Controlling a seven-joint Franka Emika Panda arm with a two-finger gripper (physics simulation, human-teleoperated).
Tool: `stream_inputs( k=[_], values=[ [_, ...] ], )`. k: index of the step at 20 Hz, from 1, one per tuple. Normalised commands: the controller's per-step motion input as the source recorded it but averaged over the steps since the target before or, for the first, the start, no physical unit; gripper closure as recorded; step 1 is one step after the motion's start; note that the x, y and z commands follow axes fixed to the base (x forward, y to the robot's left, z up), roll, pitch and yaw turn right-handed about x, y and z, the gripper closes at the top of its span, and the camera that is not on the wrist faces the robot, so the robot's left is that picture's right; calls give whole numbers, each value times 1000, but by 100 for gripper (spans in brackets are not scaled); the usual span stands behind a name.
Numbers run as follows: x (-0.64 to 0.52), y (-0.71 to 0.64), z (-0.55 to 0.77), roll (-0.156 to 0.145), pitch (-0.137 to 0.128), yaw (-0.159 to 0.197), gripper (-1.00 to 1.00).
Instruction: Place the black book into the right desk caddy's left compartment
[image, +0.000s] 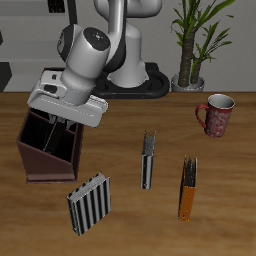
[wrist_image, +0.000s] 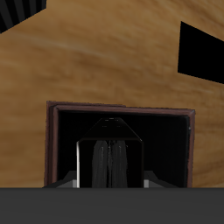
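We read the wrist view as looking straight down into the right desk caddy (wrist_image: 118, 149), whose reddish rim frames a dark interior; the exterior view only shows the gripper (image: 62, 124) poised over it. A dark slab between the fingers is the black book (wrist_image: 109, 162); we cannot tell grip state. Surface: wooden table (image: 225, 190), potted plant (image: 190, 40) behind. Count: one caddy, one mug (image: 216, 114), two striped books (image: 88, 204) (image: 149, 160), one orange-spined book (image: 188, 188).

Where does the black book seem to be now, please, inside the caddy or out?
Inside: the gripper hangs over the right desk caddy, and the black book is visible between the fingers, lowered inside the rim.
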Motion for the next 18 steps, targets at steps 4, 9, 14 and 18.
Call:
stream_inputs(
  k=[4, 9, 14, 18],
  values=[
    [14, -14, -124, -2, 15, 1, 100],
    [73, -103, -196, -82, 64, -5, -100],
    [18, -23, -87, -20, 45, -51, -100],
    [-13, 34, -27, 22, 3, -5, -100]
  ],
)
